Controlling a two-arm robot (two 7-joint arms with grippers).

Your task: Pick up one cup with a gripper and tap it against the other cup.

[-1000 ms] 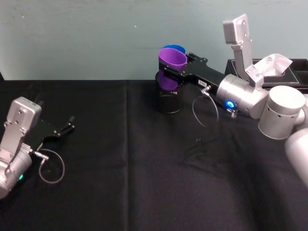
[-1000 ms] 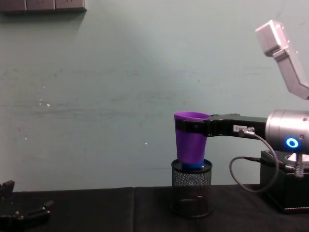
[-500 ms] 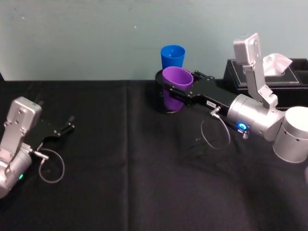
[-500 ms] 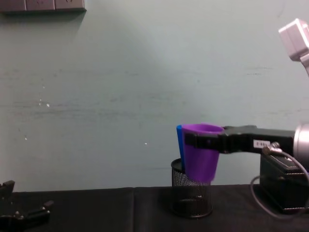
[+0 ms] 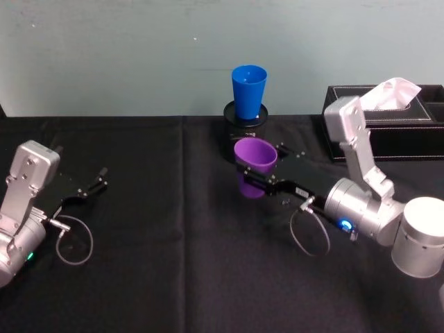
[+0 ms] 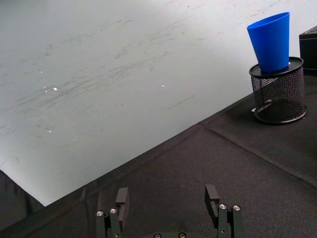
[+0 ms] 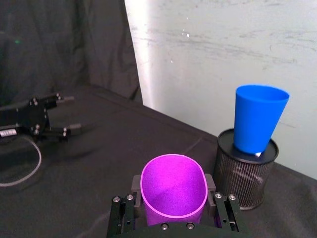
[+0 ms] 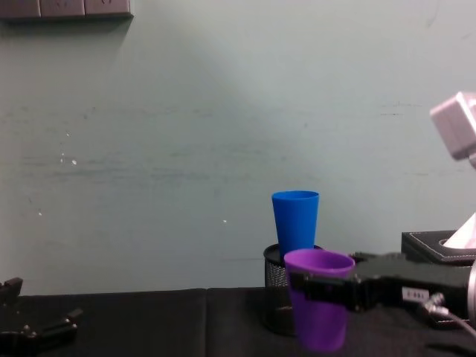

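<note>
**Purple cup held clear of blue cup, tap at risk of toppling it**

Mid-desk, right of centre, right gripper (image 5: 258,182) is clamped on purple cup (image 5: 254,166), upright, off the cloth; blue cup (image 5: 249,90) stands loose on upturned mesh pen holder (image 5: 246,119) near the desk's back edge, well apart from the purple; likely risks: a hard tap knocks the blue cup off or tips the holder; smooth tumbler may slip in the jaws; left gripper (image 5: 91,186) idle, fingers spread, empty, near the left edge; small white label on right gripper, text unreadable; no brands visible.
</note>
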